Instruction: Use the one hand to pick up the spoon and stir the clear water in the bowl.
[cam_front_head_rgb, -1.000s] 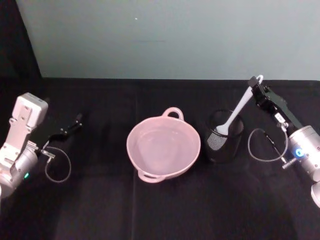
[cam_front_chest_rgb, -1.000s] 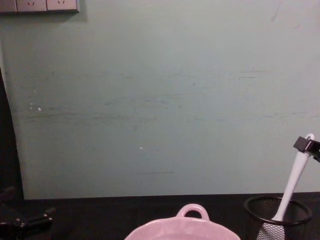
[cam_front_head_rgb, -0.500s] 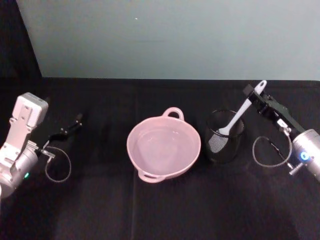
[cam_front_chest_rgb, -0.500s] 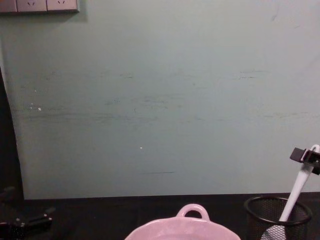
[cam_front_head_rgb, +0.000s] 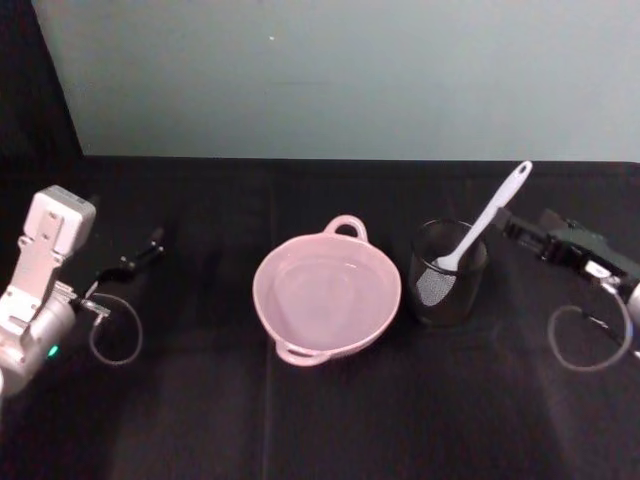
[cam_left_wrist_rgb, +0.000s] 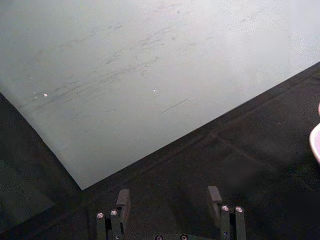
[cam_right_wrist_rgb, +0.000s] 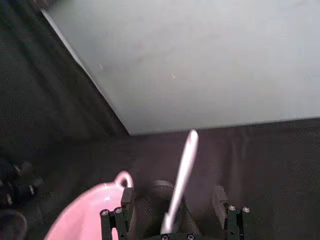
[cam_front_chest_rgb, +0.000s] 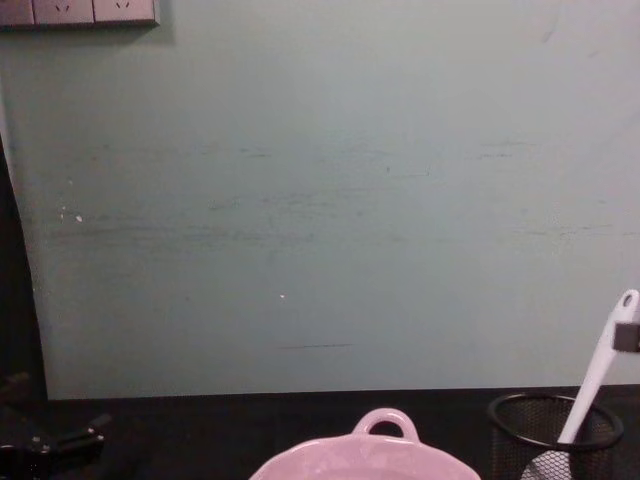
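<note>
The white spoon (cam_front_head_rgb: 483, 220) stands in the black wire-mesh cup (cam_front_head_rgb: 447, 282), head down, with its handle leaning up and to the right. Nothing holds it. My right gripper (cam_front_head_rgb: 530, 228) is open, just right of the handle and apart from it. In the right wrist view the spoon (cam_right_wrist_rgb: 182, 170) stands beyond the open right gripper (cam_right_wrist_rgb: 172, 196). The pink bowl (cam_front_head_rgb: 290, 335) sits left of the cup, with clear water (cam_front_head_rgb: 325, 295) showing as faint glints. My left gripper (cam_front_head_rgb: 140, 255) rests open at the far left.
A pale green wall (cam_front_chest_rgb: 320, 200) runs behind the black-covered table (cam_front_head_rgb: 320, 420). Loose cable loops hang by each wrist (cam_front_head_rgb: 115, 335). In the chest view the bowl's loop handle (cam_front_chest_rgb: 385, 420) and the cup rim (cam_front_chest_rgb: 555, 412) rise at the lower edge.
My right gripper has let go of the spoon handle and drawn back to the right and lower. The spoon stays leaning in the mesh cup. The left arm has not moved.
</note>
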